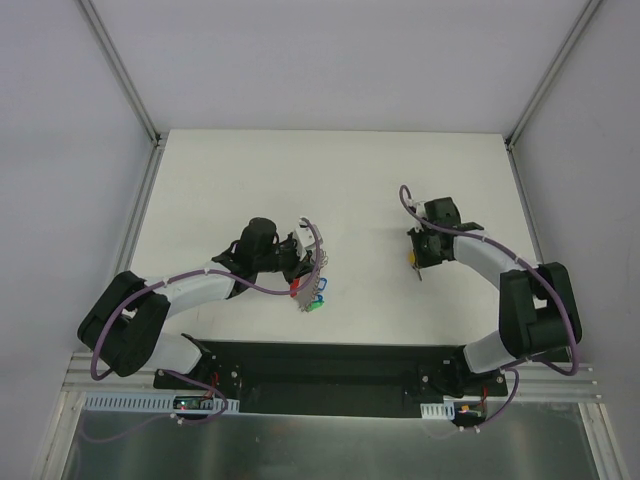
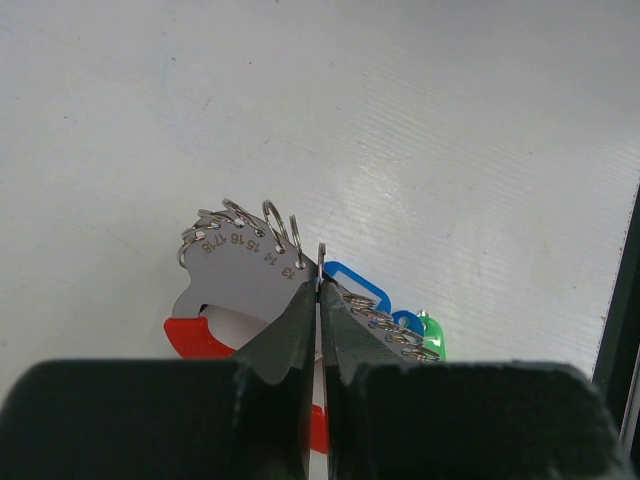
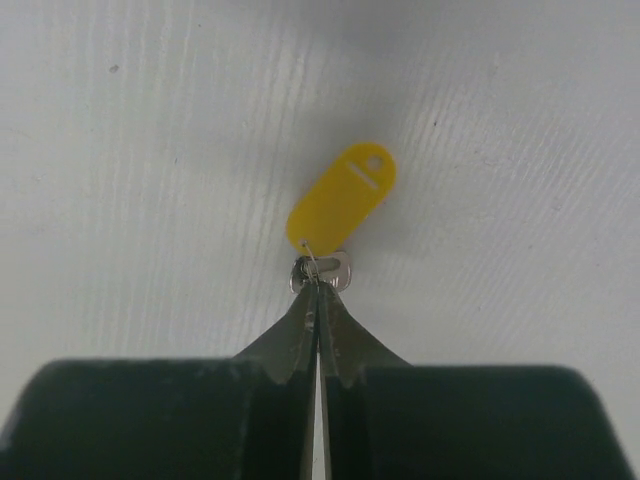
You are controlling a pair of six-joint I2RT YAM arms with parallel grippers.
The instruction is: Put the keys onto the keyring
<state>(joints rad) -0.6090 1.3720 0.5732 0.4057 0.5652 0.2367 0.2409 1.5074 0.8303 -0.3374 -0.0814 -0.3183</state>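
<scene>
1. The left gripper [image 2: 320, 287] is fully closed. Its 2 dark fingers pinch a thin upright wire ring at the edge of the keyring [image 2: 240, 272].
2. The keyring is a flat grey metal piece stamped with the numbers 13 to 18. A row of small thin wire rings runs along its curved edge, and a bright red band [image 2: 198, 337] shows under its lower left side.
3. In the left wrist view, a blue rectangular plastic tag [image 2: 356, 286] lies just right of the fingertips. A green plastic tag [image 2: 432, 338] sits further right, beside a second, smaller blue piece. Whether their keys are threaded on the rings cannot be told.
4. From above, this cluster sits left of the middle of the white table [image 1: 250, 180], at the tip of the left gripper [image 1: 303, 268]. Red, blue and green show just below the tip.
5. The right gripper [image 3: 318, 286] is also shut tight. Its fingertips nip the small silver key [image 3: 338, 272] where it joins a yellow oval plastic tag [image 3: 343, 195].
6. The yellow tag points away from the fingers, over bare table. Whether it rests on the surface cannot be told.
7. In the top view, the right gripper [image 1: 421, 262] holds this key on the right half of the table, well apart from the keyring.
</scene>
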